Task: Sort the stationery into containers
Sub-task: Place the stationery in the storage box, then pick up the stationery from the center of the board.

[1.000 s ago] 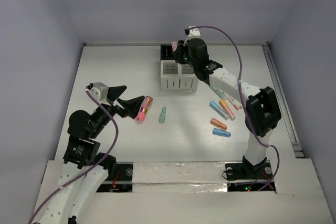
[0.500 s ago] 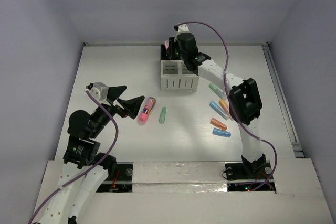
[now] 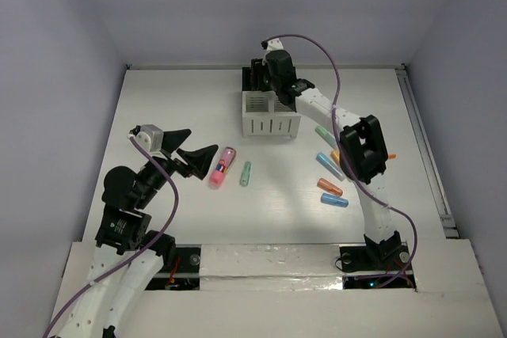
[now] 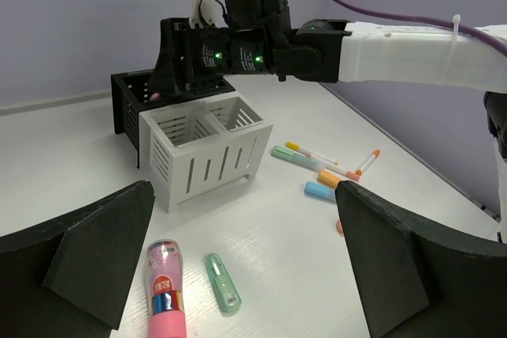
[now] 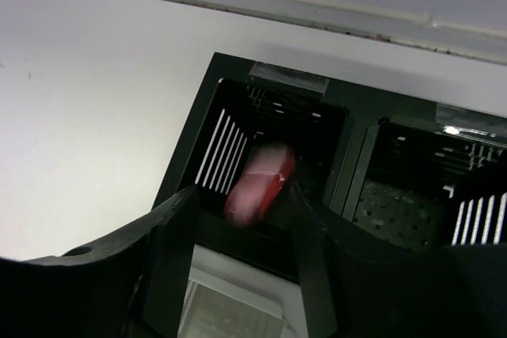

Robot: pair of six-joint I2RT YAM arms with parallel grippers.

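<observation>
The containers are a white slatted pair (image 3: 271, 114) joined to a black pair (image 3: 250, 78) at the table's back. My right gripper (image 3: 264, 77) hangs over the black pair with its jaws apart. A blurred pink stick (image 5: 260, 181) lies loose between them, inside the left black compartment (image 5: 230, 128). My left gripper (image 3: 203, 161) is open and empty, just left of the thick pink stick with an orange end (image 3: 221, 166). A mint green stick (image 3: 245, 173) lies beside it. Both also show in the left wrist view, the pink stick (image 4: 165, 290) and the green one (image 4: 222, 281).
Several loose sticks lie right of the organizer: a mint one (image 3: 325, 134), a blue one (image 3: 329, 165), some orange ones (image 3: 330, 187) and another blue one (image 3: 334, 201). The right arm's forearm (image 3: 317, 108) spans above the white compartments. Walls close the table's back and sides.
My right gripper has swung slightly left over the black compartments. The pink stick it carried now sits loose in the left black compartment. The thick pink stick shifted slightly right.
</observation>
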